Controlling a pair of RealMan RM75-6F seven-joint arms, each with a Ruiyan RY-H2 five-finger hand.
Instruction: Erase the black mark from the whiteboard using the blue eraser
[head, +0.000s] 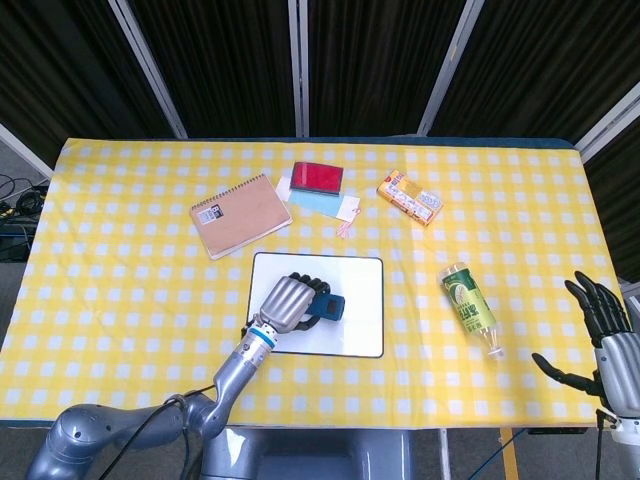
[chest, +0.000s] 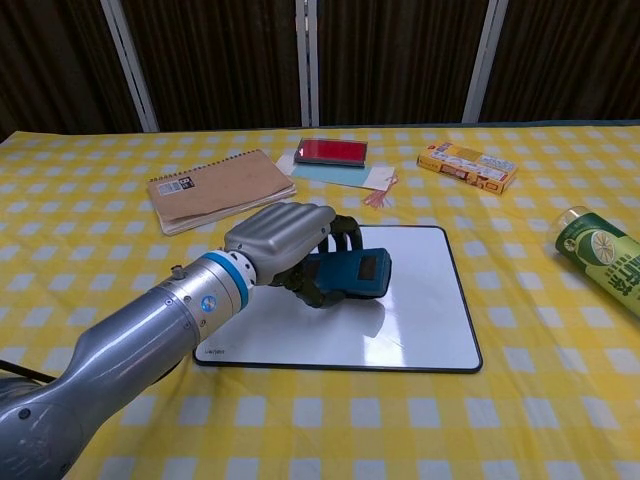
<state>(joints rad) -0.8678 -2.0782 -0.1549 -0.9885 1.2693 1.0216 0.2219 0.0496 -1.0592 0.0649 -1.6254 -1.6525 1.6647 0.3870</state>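
Note:
My left hand grips the blue eraser over the middle of the whiteboard. The eraser lies flat, low over the board surface; whether it touches I cannot tell. No black mark shows on the visible part of the board; the hand and forearm cover its left portion. My right hand stands off the table's right front corner with fingers spread and nothing in it; it is absent from the chest view.
A brown spiral notebook lies behind the board to the left. A red card on a light blue sheet, a yellow snack box and a green bottle lie further off.

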